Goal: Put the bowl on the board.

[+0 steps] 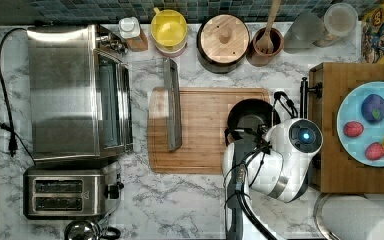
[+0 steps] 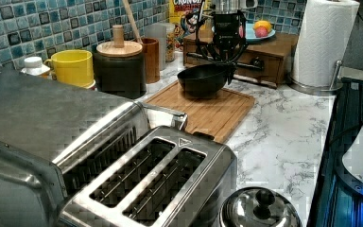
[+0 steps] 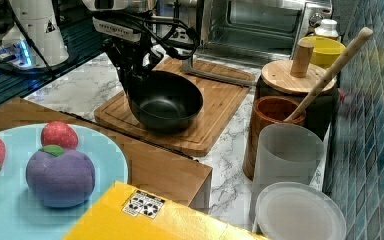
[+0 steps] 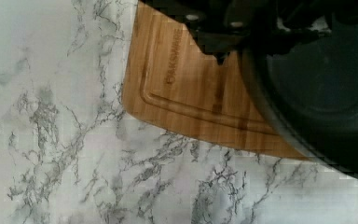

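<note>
Here we see a marble counter (image 1: 180,200) under a blue-tiled wall (image 2: 9,28) | gripper (image 3: 130,87) closed on the bowl (image 3: 166,102) rim | bowl above the board (image 1: 205,130), at the board's end nearest the wooden tray (image 1: 330,165)

Along the tiled backsplash (image 1: 130,10) stand a yellow cup (image 1: 169,31), a dark pot with a round wooden lid (image 1: 223,41) and a wooden utensil holder (image 1: 266,46), while a toaster oven (image 1: 75,95) and a toaster (image 1: 69,192) sit on the marble counter (image 1: 180,200) at the top view's left.
</note>
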Motion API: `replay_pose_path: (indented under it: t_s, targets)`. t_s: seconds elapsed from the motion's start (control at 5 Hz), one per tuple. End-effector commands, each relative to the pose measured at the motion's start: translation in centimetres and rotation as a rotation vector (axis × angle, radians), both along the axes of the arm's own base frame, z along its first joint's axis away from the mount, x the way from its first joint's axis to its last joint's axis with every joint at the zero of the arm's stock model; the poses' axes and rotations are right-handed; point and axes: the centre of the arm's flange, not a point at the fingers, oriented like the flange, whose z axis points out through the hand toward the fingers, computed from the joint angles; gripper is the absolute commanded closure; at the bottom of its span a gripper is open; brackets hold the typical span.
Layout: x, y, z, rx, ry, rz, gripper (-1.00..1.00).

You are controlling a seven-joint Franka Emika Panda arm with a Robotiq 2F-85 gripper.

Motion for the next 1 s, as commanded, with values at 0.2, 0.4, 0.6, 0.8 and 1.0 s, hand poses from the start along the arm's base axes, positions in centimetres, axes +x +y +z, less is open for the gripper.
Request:
replay_pose_path:
  t_s: [0.2,0.4,0.6,0.8,1.0]
  targets:
    - [3.89,0.66,5.54,-0.031,-0.081,-0.004,0.00]
    - [4.12,0.93,5.81,-0.033,-0.066,0.001,0.00]
    - [4.15,1.18,6.47,-0.048,-0.086,-0.002,0.00]
    - [4.16,1.18,6.48,-0.048,-0.086,-0.002,0.00]
    - [4.16,1.18,6.47,-0.048,-0.086,-0.002,0.00]
